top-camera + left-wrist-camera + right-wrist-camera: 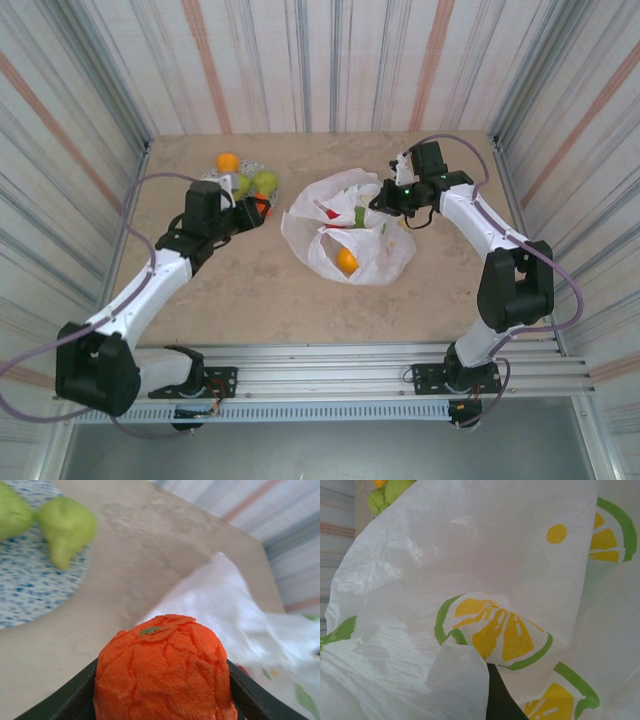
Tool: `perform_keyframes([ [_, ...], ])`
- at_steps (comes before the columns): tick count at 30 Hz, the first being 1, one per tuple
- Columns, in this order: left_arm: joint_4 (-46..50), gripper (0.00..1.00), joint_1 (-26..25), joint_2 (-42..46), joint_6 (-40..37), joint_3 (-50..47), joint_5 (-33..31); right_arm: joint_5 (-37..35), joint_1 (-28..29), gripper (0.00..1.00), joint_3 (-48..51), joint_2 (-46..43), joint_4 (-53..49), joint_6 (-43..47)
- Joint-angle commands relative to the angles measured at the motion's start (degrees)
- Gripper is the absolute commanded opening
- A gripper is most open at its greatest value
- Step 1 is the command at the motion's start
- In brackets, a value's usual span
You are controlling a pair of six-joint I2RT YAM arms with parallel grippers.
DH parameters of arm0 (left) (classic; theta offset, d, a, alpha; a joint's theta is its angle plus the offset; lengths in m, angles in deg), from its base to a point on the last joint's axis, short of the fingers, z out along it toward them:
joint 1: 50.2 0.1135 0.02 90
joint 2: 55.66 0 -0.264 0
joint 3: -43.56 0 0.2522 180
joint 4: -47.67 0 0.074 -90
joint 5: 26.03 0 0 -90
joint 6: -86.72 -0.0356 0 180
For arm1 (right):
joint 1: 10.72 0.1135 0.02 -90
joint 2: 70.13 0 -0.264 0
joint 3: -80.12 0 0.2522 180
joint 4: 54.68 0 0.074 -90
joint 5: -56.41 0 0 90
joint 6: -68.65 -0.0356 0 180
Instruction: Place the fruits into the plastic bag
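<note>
The left claw grips a bumpy orange fruit just beside the plate where a green pear sits, the right claw is pinched tight on the white bag, and a small orange lies inside the bag.

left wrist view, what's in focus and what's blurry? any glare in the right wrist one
Left wrist: the crinkled orange toy fruit is sharp; the green toy pear and the speckled grey plate behind are blurred. Right wrist: the thin white citrus-print plastic bag shows mild sheen near the top.
</note>
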Motion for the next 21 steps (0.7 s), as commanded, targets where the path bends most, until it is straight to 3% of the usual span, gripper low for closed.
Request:
perform_keyframes([
  [1, 1.4, 0.56, -3.7, 4.3, -1.9, -2.3, 1.2, -0.9, 0.2, 0.0, -1.3, -0.6, -1.9, 0.2],
  [10, -0.9, 0.56, -12.5, 4.3, -6.7, -3.9, 2.7, -1.2, 1.1, 0.0, -3.7, -0.2, -2.6, 0.1],
  [21, -8.8, 0.56, -18.4, -11.3, -8.7, 2.6, 4.9, 0.4, 2.4, 0.0, -4.5, 0.0, -1.7, -1.0],
])
